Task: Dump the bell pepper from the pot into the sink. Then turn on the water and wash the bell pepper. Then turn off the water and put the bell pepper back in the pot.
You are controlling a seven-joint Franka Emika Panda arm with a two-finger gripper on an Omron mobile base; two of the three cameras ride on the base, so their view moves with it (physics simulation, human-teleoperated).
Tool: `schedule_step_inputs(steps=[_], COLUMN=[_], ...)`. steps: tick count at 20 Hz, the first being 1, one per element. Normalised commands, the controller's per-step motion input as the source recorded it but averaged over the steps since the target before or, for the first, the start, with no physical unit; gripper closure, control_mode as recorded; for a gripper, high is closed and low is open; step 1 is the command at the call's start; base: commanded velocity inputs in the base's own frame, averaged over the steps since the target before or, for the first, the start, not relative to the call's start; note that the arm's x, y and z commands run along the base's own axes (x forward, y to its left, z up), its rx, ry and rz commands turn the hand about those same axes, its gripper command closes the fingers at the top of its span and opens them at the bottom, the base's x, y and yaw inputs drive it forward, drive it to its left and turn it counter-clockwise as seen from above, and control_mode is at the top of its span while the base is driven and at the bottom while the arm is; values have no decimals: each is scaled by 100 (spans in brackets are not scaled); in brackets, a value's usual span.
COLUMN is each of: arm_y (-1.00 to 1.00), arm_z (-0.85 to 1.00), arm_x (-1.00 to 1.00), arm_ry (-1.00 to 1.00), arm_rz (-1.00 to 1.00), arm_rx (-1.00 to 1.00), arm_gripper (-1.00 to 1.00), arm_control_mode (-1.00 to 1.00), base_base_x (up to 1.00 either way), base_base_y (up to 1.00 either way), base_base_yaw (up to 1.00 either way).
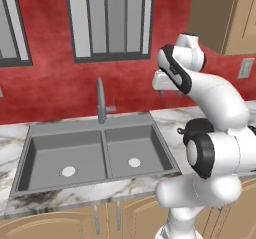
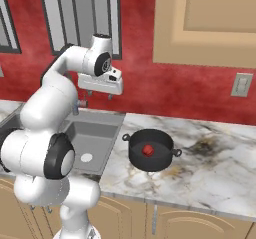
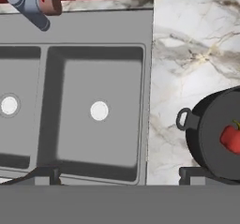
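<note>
The black pot (image 2: 159,159) stands on the marble counter right of the sink (image 2: 98,131), with the small red bell pepper (image 2: 148,150) lying inside it. In the hand view the pot (image 3: 213,138) and the bell pepper (image 3: 230,138) sit at the right edge, beside the grey double-basin sink (image 3: 93,28). My gripper (image 2: 100,96) hangs open and empty high above the sink's right basin, left of the pot and well clear of it. From the left base camera the gripper (image 1: 170,94) shows over the sink's right end, and the arm hides most of the pot.
A grey faucet (image 1: 101,100) with a side handle rises behind the sink's divider; in the hand view the faucet (image 3: 33,5) is at top left. Red wall, windows and an upper cabinet (image 2: 210,23) stand behind. Marble counter (image 2: 215,168) stretches right of the pot.
</note>
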Motion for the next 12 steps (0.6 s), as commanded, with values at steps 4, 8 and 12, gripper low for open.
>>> schedule_step_inputs(steps=[4,8,12], arm_y=[-20,-43,-52], arm_z=[0,-6,-20], arm_x=[21,1,0], arm_ry=[7,7,9], arm_rz=[0,0,0], arm_rx=[0,0,0], arm_gripper=[-100,-100,-100], arm_control_mode=[-100,-100,-100], base_base_x=[0,0,0], base_base_y=[0,0,0], base_base_yaw=[0,0,0])
